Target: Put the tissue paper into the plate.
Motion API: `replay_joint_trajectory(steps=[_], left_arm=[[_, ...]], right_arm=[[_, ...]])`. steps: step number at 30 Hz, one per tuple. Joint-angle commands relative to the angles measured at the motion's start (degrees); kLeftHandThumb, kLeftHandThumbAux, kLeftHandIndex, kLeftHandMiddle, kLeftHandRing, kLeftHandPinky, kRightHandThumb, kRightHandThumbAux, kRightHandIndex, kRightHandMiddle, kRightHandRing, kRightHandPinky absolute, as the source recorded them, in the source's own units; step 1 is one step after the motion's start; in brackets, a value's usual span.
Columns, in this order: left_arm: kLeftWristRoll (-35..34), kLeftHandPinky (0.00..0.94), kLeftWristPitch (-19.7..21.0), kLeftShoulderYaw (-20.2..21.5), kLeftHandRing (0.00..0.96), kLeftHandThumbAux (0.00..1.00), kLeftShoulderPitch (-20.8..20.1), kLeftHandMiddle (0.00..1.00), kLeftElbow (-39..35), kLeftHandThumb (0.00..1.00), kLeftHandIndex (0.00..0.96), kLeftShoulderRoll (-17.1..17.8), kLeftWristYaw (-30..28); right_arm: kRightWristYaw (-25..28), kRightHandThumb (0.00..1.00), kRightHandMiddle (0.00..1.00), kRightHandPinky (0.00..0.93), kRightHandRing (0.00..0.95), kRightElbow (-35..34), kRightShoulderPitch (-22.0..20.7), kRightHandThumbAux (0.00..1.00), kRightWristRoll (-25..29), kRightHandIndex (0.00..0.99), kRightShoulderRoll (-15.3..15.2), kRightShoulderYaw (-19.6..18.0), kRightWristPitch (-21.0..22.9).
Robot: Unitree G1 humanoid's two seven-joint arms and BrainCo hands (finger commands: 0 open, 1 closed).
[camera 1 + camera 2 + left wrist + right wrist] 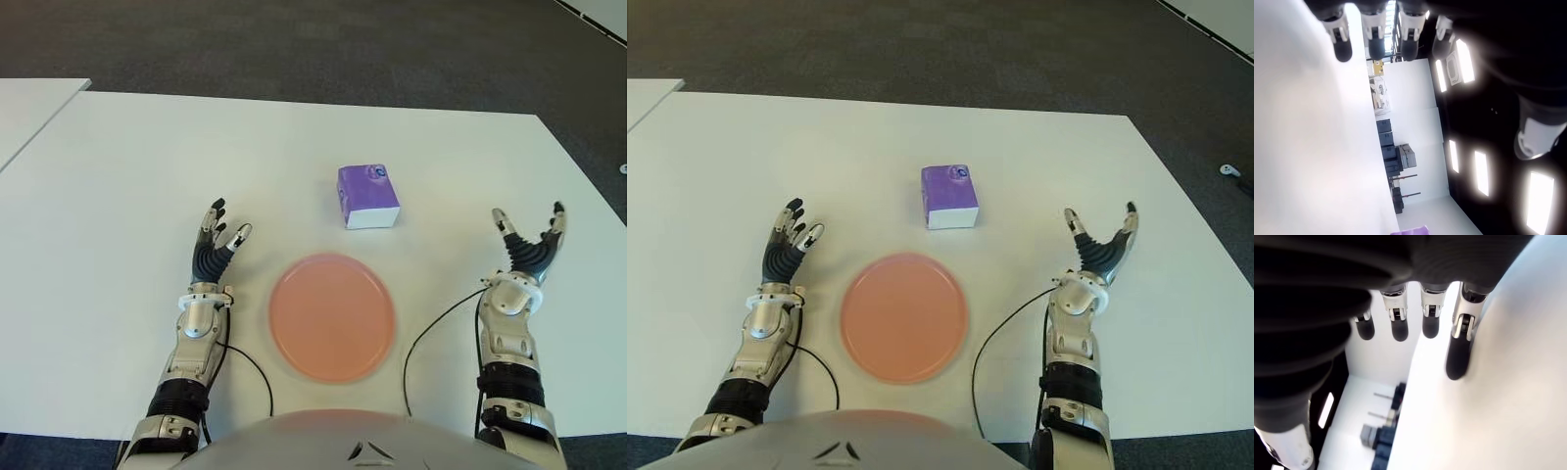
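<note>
Right hand (529, 250), lower right of frame: fingers spread, empty. Left hand (217, 250), left of centre: fingers extended, empty. Pink plate (332, 315) lies between them at lower centre. Purple tissue pack (367, 196) sits just above the plate, apart from it. Judged light, soft, compressible, with slick wrapping; grip across opposite side faces, moderate squeeze.

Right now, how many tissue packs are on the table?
1. The purple tissue pack lies on the white table, just beyond the pink plate, not in it. None seems hidden.
</note>
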Motion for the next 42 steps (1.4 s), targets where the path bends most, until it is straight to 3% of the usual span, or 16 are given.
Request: replay_joint_trajectory(steps=[1,8,14,19,22,25,28,36,42], left_arm=[[0.69,0.000,1.49,-0.06,0.000,0.485,1.50,0.000,2.13,0.000,0.000,-0.51,0.67],[0.66,0.000,0.99,0.02,0.000,0.480,1.13,0.000,3.00,0.000,0.000,-0.56,0.91],[0.46,0.000,0.58,0.09,0.000,0.480,0.56,0.000,4.06,0.000,0.000,-0.42,0.70],[0.63,0.000,0.11,0.07,0.000,0.478,0.36,0.000,4.63,0.000,0.000,-0.39,0.80],[0.74,0.000,-0.05,0.07,0.000,0.478,0.31,0.000,4.84,0.000,0.000,-0.35,0.87],[0.74,0.000,-0.30,0.09,0.000,0.482,0.22,0.000,5.13,0.000,0.000,-0.36,0.90],[0.71,0.000,-0.56,0.12,0.000,0.487,0.08,0.000,5.49,0.000,0.000,-0.49,1.03],[1.14,0.000,-0.28,-0.07,0.000,0.494,-0.05,0.000,5.30,0.000,0.000,-0.67,1.57],[1.32,0.000,0.04,-0.28,0.000,0.495,0.29,0.000,4.39,0.000,0.000,-0.91,1.94]], right_arm=[[2.01,0.199,0.000,0.000,0.000,0.70,-1.42,0.660,0.23,0.000,-0.48,0.77,-0.91],[7.79,0.210,0.000,0.000,0.000,0.00,-7.57,0.684,-0.72,0.000,-3.93,3.85,-0.81],[12.63,0.195,0.000,0.000,0.000,-0.03,-10.13,0.691,-3.71,0.007,-8.64,7.14,-4.57],[20.21,0.220,0.000,0.000,0.000,-2.14,-14.60,0.642,-9.48,0.010,-15.68,11.68,-2.73],[23.71,0.235,0.000,0.000,0.000,-3.39,-16.44,0.604,-11.61,0.004,-17.88,13.57,-1.90],[25.95,0.238,0.000,0.000,0.000,-1.41,-16.84,0.571,-12.64,0.001,-19.49,15.52,-4.34],[28.90,0.236,0.000,0.000,0.000,1.77,-20.42,0.533,-16.39,0.000,-22.49,19.42,-5.81],[31.99,0.262,0.000,0.011,0.000,14.97,-30.54,0.451,-23.54,0.000,-25.85,28.39,-13.55],[25.10,0.285,0.000,0.002,0.000,32.82,-40.32,0.423,-31.83,0.000,-21.12,38.09,-19.53]])
